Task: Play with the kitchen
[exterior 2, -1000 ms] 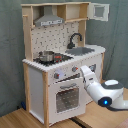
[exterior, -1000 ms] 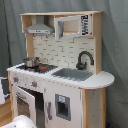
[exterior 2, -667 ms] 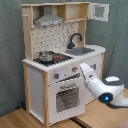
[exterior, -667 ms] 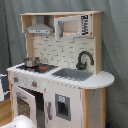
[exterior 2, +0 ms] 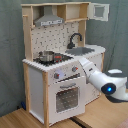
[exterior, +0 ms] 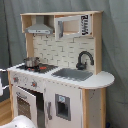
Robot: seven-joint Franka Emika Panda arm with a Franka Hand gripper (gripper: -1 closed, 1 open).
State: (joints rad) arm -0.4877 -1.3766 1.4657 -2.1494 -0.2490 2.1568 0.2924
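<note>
The kitchen (exterior: 60, 95) (exterior 2: 37, 85) is a tall white and light-wood toy with a grey hood (exterior: 40, 29), a black faucet (exterior: 84, 59) (exterior 2: 75, 39), a sink (exterior: 72, 74) and a stovetop carrying a small metal pot (exterior: 31, 62) (exterior 2: 47, 56). In the second exterior view the white arm (exterior 2: 102, 80) reaches in from the second exterior view's right. My gripper (exterior 2: 80, 63) is at the front panel's right end, by the knobs (exterior 2: 64, 74) above the windowed oven door (exterior 2: 65, 97). In the first exterior view a white piece of the arm (exterior: 20, 122) shows at the bottom left and my gripper's fingers at the left edge, and the oven door (exterior: 24, 102) stands ajar.
An upper cabinet door (exterior 2: 99, 11) hangs open at the top right of the kitchen. A rounded counter end (exterior: 102, 80) juts out beside the sink. A grey curtain (exterior: 117, 50) hangs behind. The floor (exterior 2: 20, 117) is wooden.
The arm has risen straight up. The kitchen itself has not moved.
</note>
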